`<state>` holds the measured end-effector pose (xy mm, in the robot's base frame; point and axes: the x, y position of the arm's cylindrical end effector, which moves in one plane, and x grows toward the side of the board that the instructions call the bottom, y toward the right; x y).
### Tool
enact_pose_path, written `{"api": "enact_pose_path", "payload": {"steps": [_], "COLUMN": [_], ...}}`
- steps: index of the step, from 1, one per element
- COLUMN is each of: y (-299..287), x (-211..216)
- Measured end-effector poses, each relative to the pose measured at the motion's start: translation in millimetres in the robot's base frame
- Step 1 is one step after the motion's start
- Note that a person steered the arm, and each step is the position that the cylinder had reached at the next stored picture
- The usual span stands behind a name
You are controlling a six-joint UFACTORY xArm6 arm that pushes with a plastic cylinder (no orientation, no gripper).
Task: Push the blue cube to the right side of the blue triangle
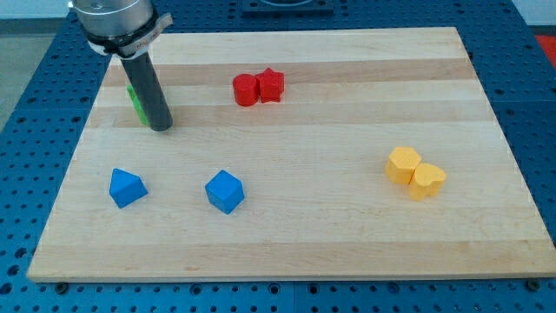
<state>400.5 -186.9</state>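
Blue cube [225,191] sits right of blue triangle [127,188].

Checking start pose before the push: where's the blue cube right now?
The blue cube sits in the lower left part of the board, just to the view's right of the blue triangle with a gap between them; my tip is well above both, by the green block.

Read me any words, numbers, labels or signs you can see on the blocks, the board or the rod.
None: no readable text anywhere in this view.
The wooden board, the blue cube, the blue triangle, the red blocks, the yellow blocks and the dark rod are all unmarked.
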Motion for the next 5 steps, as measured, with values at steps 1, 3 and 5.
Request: {"api": "enact_pose_path", "payload": {"steps": [1,3,5], "y": [0,91,139], "x": [0,53,124]}}
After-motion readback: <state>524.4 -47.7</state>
